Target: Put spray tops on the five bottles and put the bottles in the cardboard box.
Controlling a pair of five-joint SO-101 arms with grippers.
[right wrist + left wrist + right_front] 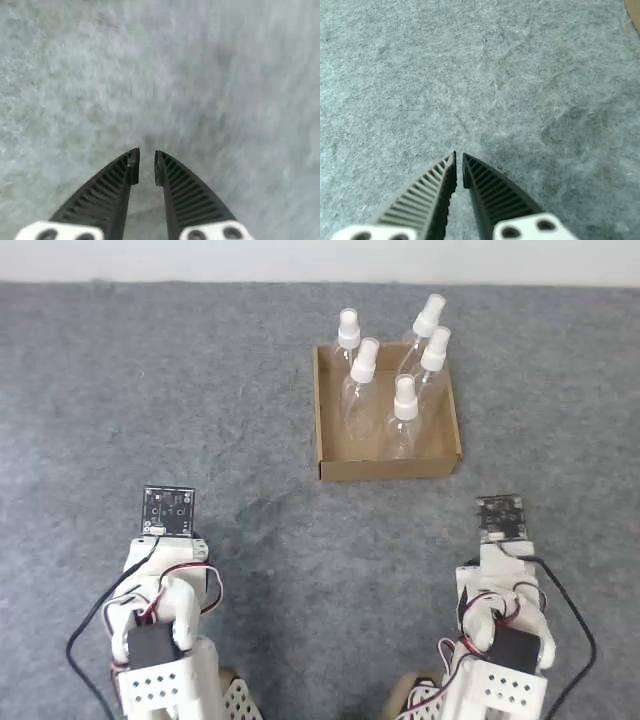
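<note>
Several clear bottles (pixel 360 400) with white spray tops (pixel 405 398) stand inside the cardboard box (pixel 388 468) at the far middle of the grey mat. A corner of the box (pixel 635 12) shows in the left wrist view. My left arm (pixel 165 580) is drawn back at the near left, well short of the box. Its gripper (pixel 459 157) is shut over bare mat and holds nothing. At the near right sits my right arm (pixel 500 590), also far from the box. The right gripper (pixel 146 154) is shut to a thin gap, empty.
Grey carpet-like mat (pixel 150 390) covers the table. A pale wall edge (pixel 200 260) runs along the far side. Open mat lies between the arms and the box.
</note>
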